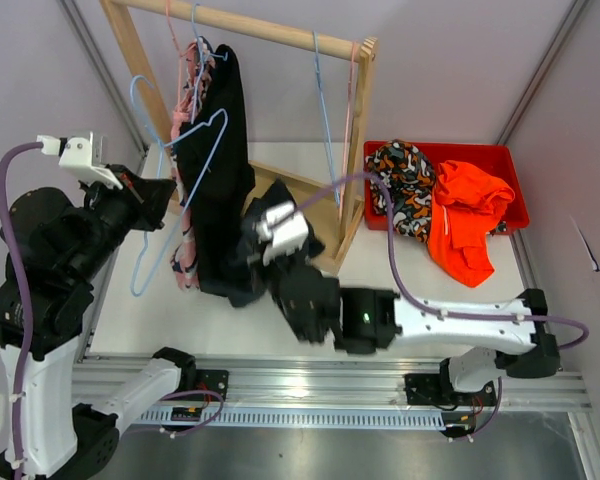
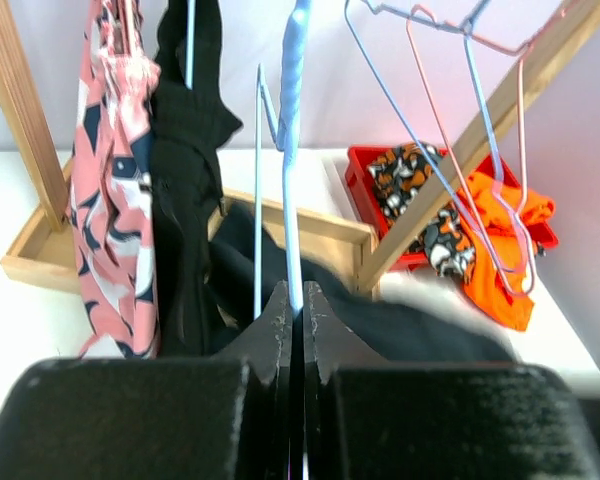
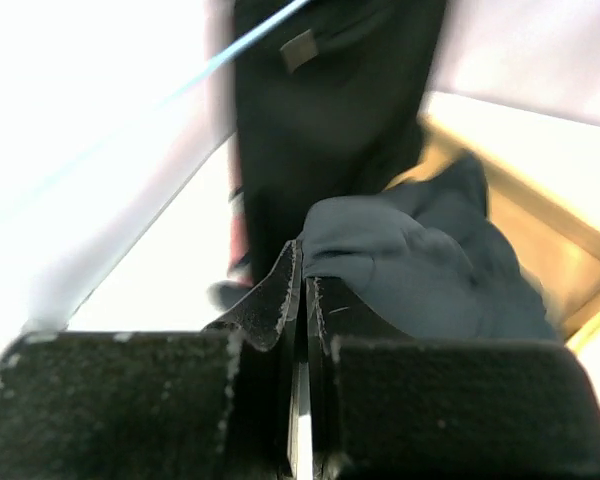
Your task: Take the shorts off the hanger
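The dark shorts (image 1: 220, 160) are off the light blue hanger (image 1: 195, 165) that is tilted down to the left. My left gripper (image 1: 165, 197) is shut on that hanger's wire; in the left wrist view the blue wire (image 2: 292, 200) runs straight up out of the closed tips (image 2: 302, 290). My right gripper (image 1: 247, 238) holds the shorts. In the right wrist view its tips (image 3: 305, 262) are closed, with a bunched fold of the dark shorts (image 3: 410, 270) coming out at them.
A pink patterned garment (image 1: 184, 135) hangs just left of a black one. Bare blue and pink hangers (image 1: 325, 110) hang at the rack's right end by the slanted wooden post (image 1: 358, 150). A red bin (image 1: 510, 165) at the back right holds an orange garment (image 1: 470, 225) and a patterned one (image 1: 405, 185).
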`<action>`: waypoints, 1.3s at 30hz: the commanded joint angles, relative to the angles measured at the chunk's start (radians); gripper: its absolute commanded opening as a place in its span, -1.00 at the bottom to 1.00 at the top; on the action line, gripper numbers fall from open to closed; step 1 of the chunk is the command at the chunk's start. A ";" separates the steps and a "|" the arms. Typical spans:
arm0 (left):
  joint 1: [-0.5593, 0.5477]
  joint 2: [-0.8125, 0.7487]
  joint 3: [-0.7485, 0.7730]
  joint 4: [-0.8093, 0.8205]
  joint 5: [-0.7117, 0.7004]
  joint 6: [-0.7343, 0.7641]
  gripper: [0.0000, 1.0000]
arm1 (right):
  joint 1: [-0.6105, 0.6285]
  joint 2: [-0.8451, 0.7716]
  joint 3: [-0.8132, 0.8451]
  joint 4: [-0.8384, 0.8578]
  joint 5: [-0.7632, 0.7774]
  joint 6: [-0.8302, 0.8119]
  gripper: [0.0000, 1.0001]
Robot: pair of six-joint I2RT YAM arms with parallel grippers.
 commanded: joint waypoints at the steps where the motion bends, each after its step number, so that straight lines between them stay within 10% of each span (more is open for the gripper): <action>1: -0.002 0.020 -0.023 0.099 -0.025 -0.005 -1.00 | 0.148 -0.129 -0.046 0.131 0.200 -0.092 -1.00; 9: -0.002 -0.043 -0.177 0.171 -0.009 -0.032 -1.00 | 0.218 -0.382 -0.064 0.285 0.385 -0.454 -1.00; 22: -0.002 -0.056 -0.258 0.210 0.014 0.035 -1.00 | -0.412 -0.457 0.184 0.156 0.044 -0.673 -1.00; 33: -0.002 0.011 -0.289 0.308 0.028 0.044 -1.00 | -1.220 -0.032 0.719 -0.162 -0.623 -0.262 -1.00; 39: -0.002 0.031 -0.317 0.340 0.038 0.044 -1.00 | -1.538 0.035 0.449 0.014 -0.843 0.005 -1.00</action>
